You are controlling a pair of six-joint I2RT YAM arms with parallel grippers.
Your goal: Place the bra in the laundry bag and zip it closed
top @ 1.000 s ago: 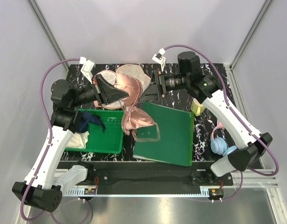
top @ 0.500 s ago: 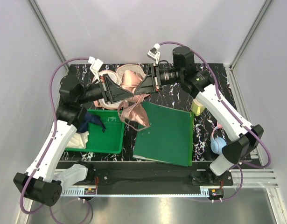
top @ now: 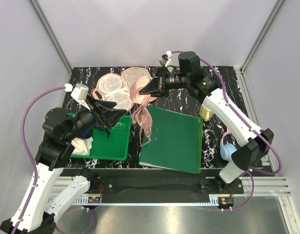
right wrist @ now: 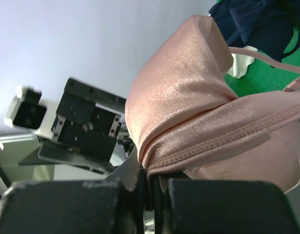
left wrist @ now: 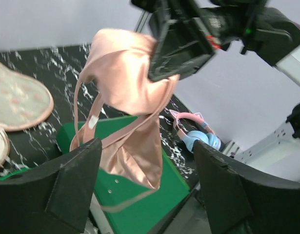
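The bra [top: 143, 116] is pinched in the closed right gripper [top: 146, 92] at upper centre, its top hidden by the jaws. The laundry bag [top: 112, 84] and green bin [top: 110, 144] are partly covered by the left gripper [top: 110, 108], spread empty.

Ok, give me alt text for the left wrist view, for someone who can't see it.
A pale pink bra hangs pinched in the right arm's fingers above a flat green board on a black marbled table. The left arm's fingers stand open and empty in the foreground; the open laundry bag lies at the left edge, blue headphones at the right.
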